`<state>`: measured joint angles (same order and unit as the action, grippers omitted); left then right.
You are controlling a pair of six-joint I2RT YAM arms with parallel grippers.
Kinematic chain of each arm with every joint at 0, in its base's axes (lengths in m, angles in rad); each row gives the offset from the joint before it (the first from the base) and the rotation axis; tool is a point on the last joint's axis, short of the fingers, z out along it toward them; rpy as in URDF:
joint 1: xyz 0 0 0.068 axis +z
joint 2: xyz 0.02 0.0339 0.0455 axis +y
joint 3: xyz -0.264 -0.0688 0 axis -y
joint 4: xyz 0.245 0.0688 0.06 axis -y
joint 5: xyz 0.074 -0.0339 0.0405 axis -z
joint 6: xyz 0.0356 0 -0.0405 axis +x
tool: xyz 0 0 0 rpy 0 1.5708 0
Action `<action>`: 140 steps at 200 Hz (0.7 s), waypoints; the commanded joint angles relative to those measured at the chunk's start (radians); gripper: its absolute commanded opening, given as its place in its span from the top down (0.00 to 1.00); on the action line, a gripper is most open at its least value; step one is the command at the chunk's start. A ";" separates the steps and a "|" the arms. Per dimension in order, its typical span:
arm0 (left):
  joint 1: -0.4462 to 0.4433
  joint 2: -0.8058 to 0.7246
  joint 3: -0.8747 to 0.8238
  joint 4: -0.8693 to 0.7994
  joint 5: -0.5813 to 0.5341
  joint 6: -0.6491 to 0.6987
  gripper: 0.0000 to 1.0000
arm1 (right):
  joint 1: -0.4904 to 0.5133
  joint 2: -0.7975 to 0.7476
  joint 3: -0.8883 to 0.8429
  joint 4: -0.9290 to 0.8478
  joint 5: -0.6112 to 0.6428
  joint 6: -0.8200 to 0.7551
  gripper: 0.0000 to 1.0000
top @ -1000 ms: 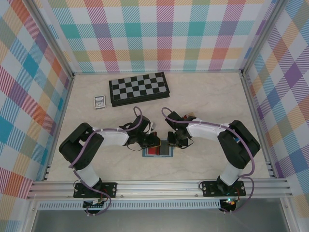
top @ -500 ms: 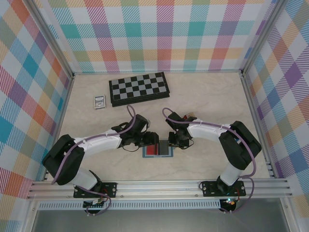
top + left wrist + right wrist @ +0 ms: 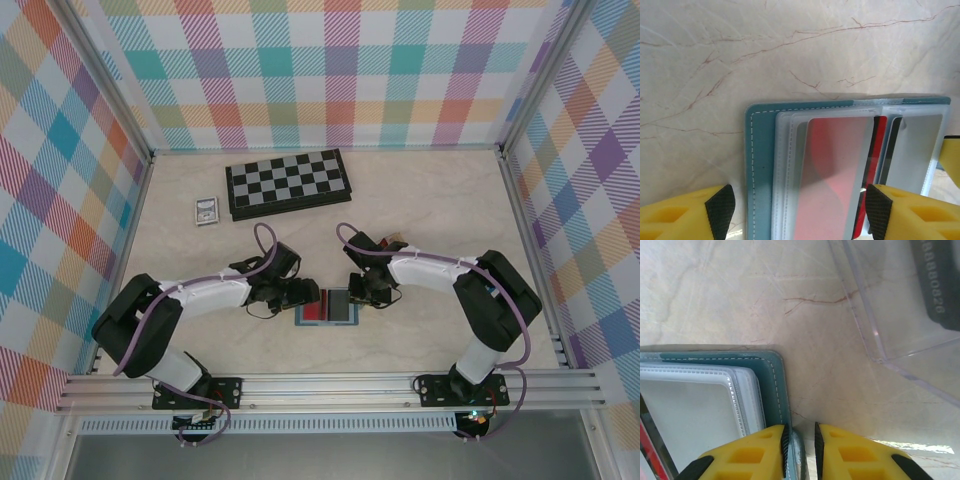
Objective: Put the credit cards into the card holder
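Dark card, digits perhaps "88880826"

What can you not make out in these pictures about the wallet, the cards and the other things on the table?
- Card count in the wallet: left wrist view, cloudy sleeves overlap the red card; bottom edge cuts them off.
- Dark card in the clear box: right wrist view, digits blurred, cut by the right edge.
- Small silver thing by the chessboard: top view, too small.

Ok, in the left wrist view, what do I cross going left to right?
Yellow finger → card holder, its teal edge → red card under the clear sleeve → dark card, just its edge.
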<state>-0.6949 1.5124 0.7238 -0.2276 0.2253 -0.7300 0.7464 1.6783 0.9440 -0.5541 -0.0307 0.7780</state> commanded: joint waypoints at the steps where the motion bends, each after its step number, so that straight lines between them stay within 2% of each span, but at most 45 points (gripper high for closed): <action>1: 0.009 0.046 -0.025 0.065 0.049 -0.014 0.29 | 0.004 0.008 -0.014 0.003 -0.033 -0.003 0.78; 19: 0.010 0.054 -0.025 0.110 0.100 -0.022 0.33 | 0.004 0.013 -0.016 0.010 -0.044 -0.005 0.80; 46: 0.009 0.007 -0.011 0.113 0.119 -0.026 0.49 | 0.004 0.012 -0.020 0.011 -0.045 -0.005 0.83; 59: 0.009 -0.034 -0.005 0.114 0.124 -0.037 0.53 | 0.004 0.010 -0.022 0.010 -0.044 -0.005 0.83; 93: 0.008 -0.105 0.015 0.144 0.175 -0.037 0.55 | 0.004 0.012 -0.024 0.013 -0.043 -0.002 0.83; 140: 0.002 -0.043 0.060 0.187 0.266 -0.039 0.57 | 0.004 -0.001 -0.037 0.045 -0.056 0.019 0.83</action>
<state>-0.6811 1.4380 0.7464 -0.0906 0.4129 -0.7670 0.7444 1.6787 0.9344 -0.5350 -0.0624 0.7784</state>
